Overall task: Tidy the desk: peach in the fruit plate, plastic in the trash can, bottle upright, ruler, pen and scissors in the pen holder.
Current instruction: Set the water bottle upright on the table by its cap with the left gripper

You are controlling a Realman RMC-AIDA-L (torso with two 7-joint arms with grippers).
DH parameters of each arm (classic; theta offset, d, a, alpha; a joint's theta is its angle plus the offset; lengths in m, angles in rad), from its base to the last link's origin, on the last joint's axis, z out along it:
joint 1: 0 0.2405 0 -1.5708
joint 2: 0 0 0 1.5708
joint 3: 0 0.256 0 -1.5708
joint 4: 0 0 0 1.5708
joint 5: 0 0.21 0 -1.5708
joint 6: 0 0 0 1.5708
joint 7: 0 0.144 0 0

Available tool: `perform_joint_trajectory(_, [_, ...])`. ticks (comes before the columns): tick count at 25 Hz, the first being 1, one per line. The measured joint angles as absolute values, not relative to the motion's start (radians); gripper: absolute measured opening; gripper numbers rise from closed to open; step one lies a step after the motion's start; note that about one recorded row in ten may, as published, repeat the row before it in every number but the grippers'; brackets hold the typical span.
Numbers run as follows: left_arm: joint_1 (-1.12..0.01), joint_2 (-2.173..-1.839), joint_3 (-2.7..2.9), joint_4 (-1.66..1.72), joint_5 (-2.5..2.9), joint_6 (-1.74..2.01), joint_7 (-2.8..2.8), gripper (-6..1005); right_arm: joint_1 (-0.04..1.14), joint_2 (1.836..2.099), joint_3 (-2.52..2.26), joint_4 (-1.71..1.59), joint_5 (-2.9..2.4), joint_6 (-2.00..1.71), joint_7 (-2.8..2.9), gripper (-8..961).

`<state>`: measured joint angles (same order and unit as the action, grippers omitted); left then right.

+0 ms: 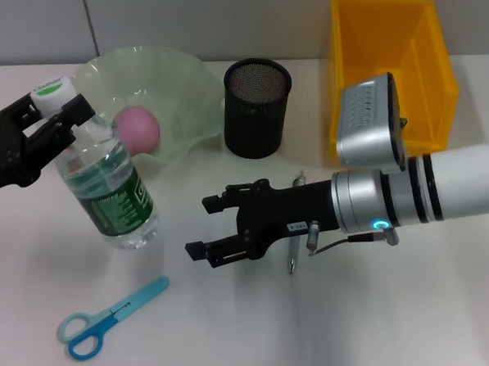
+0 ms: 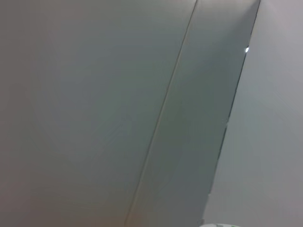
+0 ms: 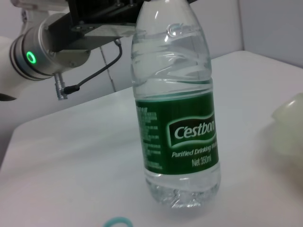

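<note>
Right wrist view shows the bottle (image 3: 177, 109) held up off the table w/ green label, left gripper (image 3: 106, 12) at its top; left wrist view gives only blank wall. In head view the left gripper (image 1: 55, 112) looks pinched on the bottle (image 1: 105, 180) neck under the cap, bottle beside the fruit plate (image 1: 184, 85); right gripper (image 1: 213, 228) hovers w/ fingers spread, just left of the pen (image 1: 295, 227). Scissors (image 1: 106, 319) lie near the front edge, bare table (image 1: 344, 319) around them.

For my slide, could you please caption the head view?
Left gripper holds bottle upright; right gripper open nearby.
</note>
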<state>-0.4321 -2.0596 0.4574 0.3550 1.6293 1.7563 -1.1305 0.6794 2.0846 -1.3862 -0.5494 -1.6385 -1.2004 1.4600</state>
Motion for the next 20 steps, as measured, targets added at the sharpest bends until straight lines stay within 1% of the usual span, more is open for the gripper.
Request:
perform_joint_trajectory(3, [-0.425, -2.066, 0.457, 0.344, 1.622, 1.736, -1.046, 476, 0.669, 2.088, -1.383, -0.545, -1.624, -1.181, 1.425, 830])
perform_joint_trajectory(9, [-0.423, -2.067, 0.457, 0.301, 1.596, 1.680, -0.918, 478, 0.627, 2.089, -1.390, -0.538, -1.504, -1.179, 1.315, 831])
perform_joint_trajectory(20, [-0.426, -2.069, 0.445, 0.298, 1.559, 1.586, -0.823, 483, 0.617, 2.089, -1.390, -0.513, -1.499, -1.178, 1.260, 831])
